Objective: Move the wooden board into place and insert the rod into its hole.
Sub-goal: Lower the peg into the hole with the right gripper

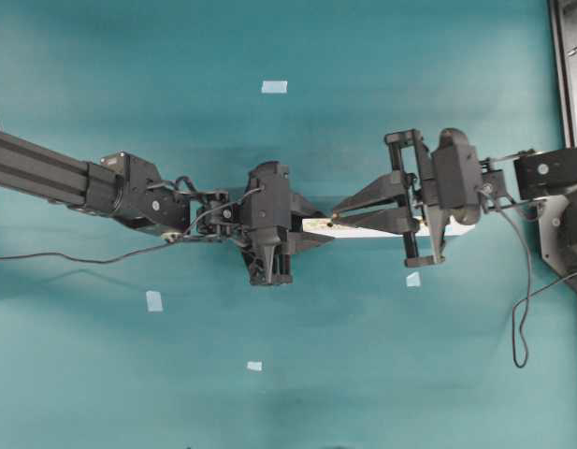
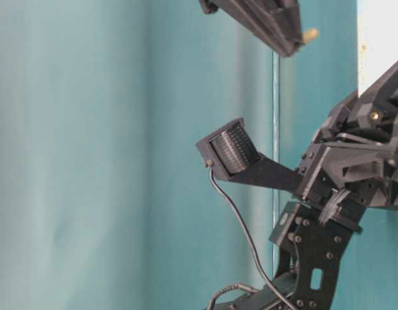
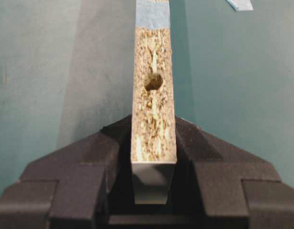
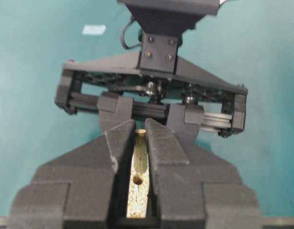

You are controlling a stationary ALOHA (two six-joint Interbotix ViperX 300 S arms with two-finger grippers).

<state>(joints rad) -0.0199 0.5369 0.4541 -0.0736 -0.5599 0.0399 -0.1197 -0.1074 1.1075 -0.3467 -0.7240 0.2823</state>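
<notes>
The wooden board (image 1: pixel 372 228) stands on edge at the table's middle, its speckled edge (image 3: pixel 153 119) facing up, with a dark hole (image 3: pixel 153 81) and a light-blue tape mark (image 3: pixel 153 14) beyond. My left gripper (image 1: pixel 311 234) is shut on the board's left end, one finger on each white face. From the right, my right gripper (image 4: pixel 140 131) is shut on the rod (image 4: pixel 141 153), a small cream peg. The rod is held above the board's edge, just short of the hole (image 4: pixel 137 179) and not in it. Its tip (image 2: pixel 309 33) pokes out past the fingers.
Pale-blue tape squares lie on the teal table (image 1: pixel 82 374) at the back (image 1: pixel 274 87), front left (image 1: pixel 154 300), front middle (image 1: pixel 254 366) and under the right wrist (image 1: pixel 413 279). A dark frame (image 1: pixel 569 94) runs along the right edge. A cable (image 1: pixel 522 318) hangs off the right arm.
</notes>
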